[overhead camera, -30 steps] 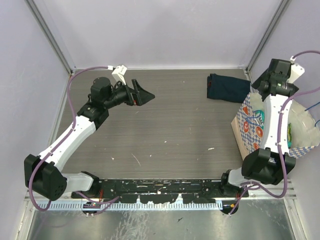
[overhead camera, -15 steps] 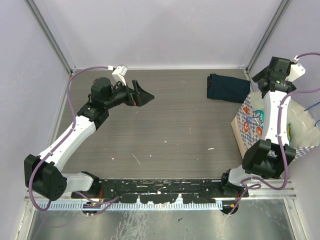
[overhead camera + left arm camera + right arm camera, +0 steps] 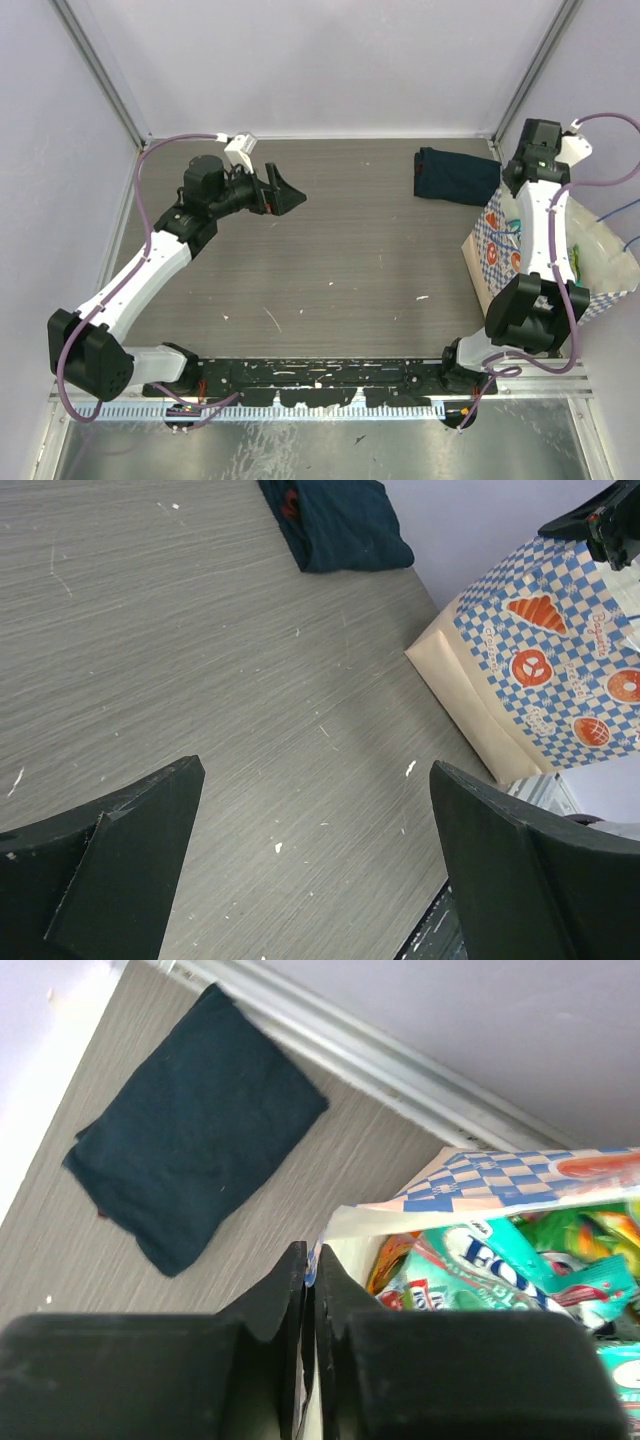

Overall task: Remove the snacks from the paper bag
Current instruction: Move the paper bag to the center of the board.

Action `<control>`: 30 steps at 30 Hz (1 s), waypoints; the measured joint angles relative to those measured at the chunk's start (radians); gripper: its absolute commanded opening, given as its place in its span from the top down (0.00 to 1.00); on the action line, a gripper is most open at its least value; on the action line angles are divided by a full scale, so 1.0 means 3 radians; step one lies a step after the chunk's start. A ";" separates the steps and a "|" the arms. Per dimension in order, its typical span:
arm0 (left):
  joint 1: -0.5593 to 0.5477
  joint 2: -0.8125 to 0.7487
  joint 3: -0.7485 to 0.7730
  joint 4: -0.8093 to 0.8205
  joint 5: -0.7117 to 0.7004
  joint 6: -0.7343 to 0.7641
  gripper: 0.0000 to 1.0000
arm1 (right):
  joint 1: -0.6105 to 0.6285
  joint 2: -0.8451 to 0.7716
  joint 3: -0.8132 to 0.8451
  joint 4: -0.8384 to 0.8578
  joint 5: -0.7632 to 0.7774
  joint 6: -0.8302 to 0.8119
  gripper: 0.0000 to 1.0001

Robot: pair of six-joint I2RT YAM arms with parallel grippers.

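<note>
The paper bag (image 3: 497, 246) stands at the table's right edge, cream with a blue-white checkered band and orange-red pictures (image 3: 560, 665). My right gripper (image 3: 311, 1260) is shut on the bag's top rim (image 3: 470, 1188), with the paper edge pinched between the two fingers. Inside the bag lie several glossy snacks (image 3: 480, 1260) in teal, green and orange. From above, the right gripper (image 3: 531, 162) sits at the bag's back left corner. My left gripper (image 3: 296, 192) hangs open over the table's left half, nothing between its fingers (image 3: 315, 770).
A dark navy folded cloth (image 3: 455, 175) lies at the back right, just left of the bag (image 3: 195, 1130). Metal frame posts and walls close in the back and right sides. Blue cord handles (image 3: 625, 212) hang out to the right.
My right gripper went from open to shut on the bag's rim, shifting slightly left and down. The bag's top has changed shape. The left arm has not moved.
</note>
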 measured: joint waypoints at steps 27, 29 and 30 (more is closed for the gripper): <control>0.0318 -0.0045 0.1279 -0.1727 -0.1807 0.0401 0.02 | 0.3421 0.0703 0.0725 -0.0173 0.0699 0.0139 1.00; 0.0535 -0.0064 0.1280 -0.1883 -0.1864 0.0398 0.02 | 0.3620 0.1001 0.1061 -0.0167 0.0726 0.0132 1.00; 0.0637 -0.0078 0.1280 -0.1946 -0.1882 0.0390 0.02 | 0.3719 0.1209 0.1311 -0.0153 0.0735 0.0116 1.00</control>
